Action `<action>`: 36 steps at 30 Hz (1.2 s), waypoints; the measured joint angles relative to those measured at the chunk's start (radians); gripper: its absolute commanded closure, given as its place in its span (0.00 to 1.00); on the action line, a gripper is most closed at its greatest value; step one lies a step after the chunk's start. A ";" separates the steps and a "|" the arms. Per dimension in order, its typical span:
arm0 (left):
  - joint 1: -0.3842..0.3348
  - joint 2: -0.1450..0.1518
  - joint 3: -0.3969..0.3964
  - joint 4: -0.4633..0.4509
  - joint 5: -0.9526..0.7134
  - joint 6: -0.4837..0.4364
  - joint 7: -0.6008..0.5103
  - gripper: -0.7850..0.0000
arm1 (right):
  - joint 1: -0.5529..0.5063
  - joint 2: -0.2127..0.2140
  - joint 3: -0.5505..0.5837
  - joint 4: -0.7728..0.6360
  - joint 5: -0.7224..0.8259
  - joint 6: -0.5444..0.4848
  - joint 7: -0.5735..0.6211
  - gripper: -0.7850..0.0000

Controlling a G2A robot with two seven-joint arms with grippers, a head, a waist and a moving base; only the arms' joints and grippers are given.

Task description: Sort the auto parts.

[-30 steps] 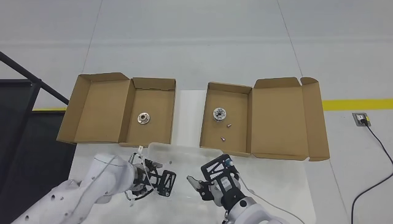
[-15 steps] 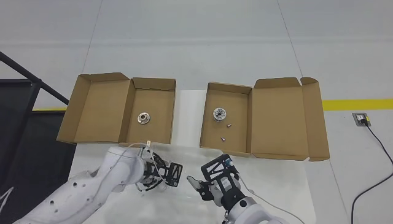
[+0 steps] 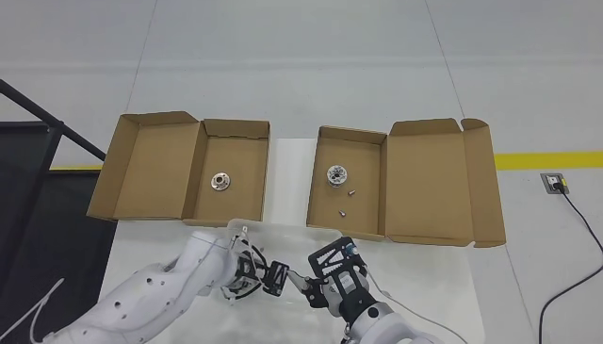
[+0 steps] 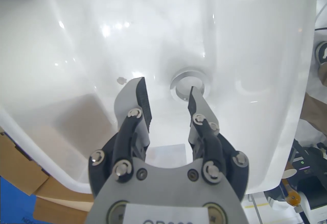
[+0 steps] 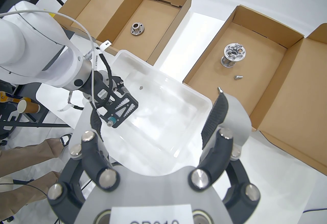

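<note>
While right gripper (image 5: 157, 106) hangs wide apart, empty, left gripper (image 4: 166, 86) half-spread inside tray (image 4: 76, 31), fingertip overlapping ring (image 4: 182, 76).

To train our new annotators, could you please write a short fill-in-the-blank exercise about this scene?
1. The left gripper hangs inside the white tray with its jaws ____.
2. The box holding the cylindrical part also holds ____ small screws.
3. The other box holds just ____ part, a flanged hub.
Missing words: open; two; one.
</note>
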 measured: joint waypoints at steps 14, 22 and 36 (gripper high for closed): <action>-0.013 -0.053 0.023 0.081 0.030 -0.025 -0.001 0.58 | 0.000 0.000 0.000 0.000 0.000 0.000 0.000 0.00; -0.011 -0.071 0.022 0.105 0.046 -0.032 0.009 0.63 | 0.000 0.000 0.000 0.000 0.000 0.000 0.000 0.00; -0.009 -0.099 0.022 0.153 0.087 -0.038 0.040 1.00 | 0.000 0.000 0.000 0.000 0.000 0.000 0.000 0.00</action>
